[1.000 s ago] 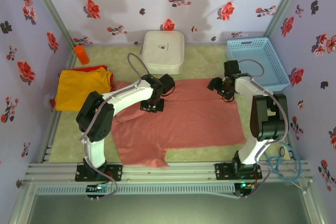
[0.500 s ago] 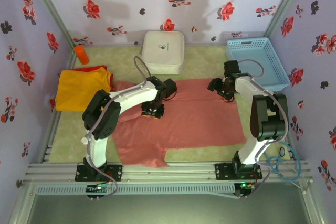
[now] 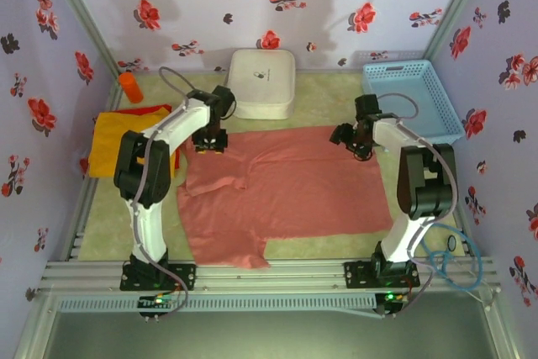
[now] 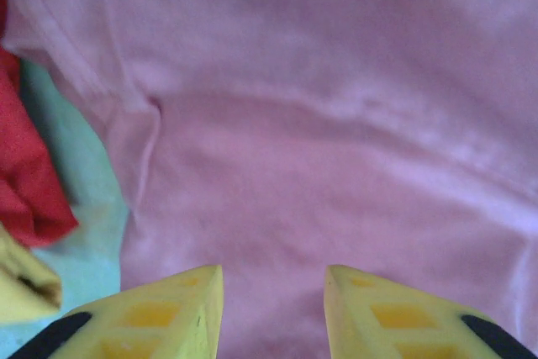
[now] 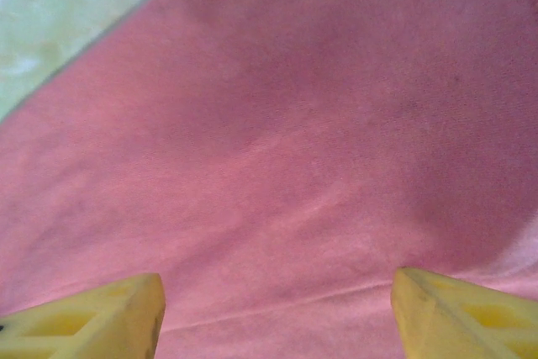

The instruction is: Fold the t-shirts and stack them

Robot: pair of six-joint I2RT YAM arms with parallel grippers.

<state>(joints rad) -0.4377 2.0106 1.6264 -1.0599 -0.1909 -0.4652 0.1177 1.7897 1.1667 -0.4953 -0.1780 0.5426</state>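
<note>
Little seems done: the pink t-shirt [image 3: 286,182] lies only partly folded, the yellow-orange t-shirt [image 3: 105,149] aside, left end effector [image 4: 273,279] and right end effector [image 5: 277,292] both apart, empty.

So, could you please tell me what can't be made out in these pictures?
Red shirt: top view, mostly covered by the yellow shirt; left wrist view, cut off by the left edge.
Left gripper: top view, fingertips seen only from above, so contact with the pink shirt is unclear.
White box: top view, lid mark too small to read.
</note>
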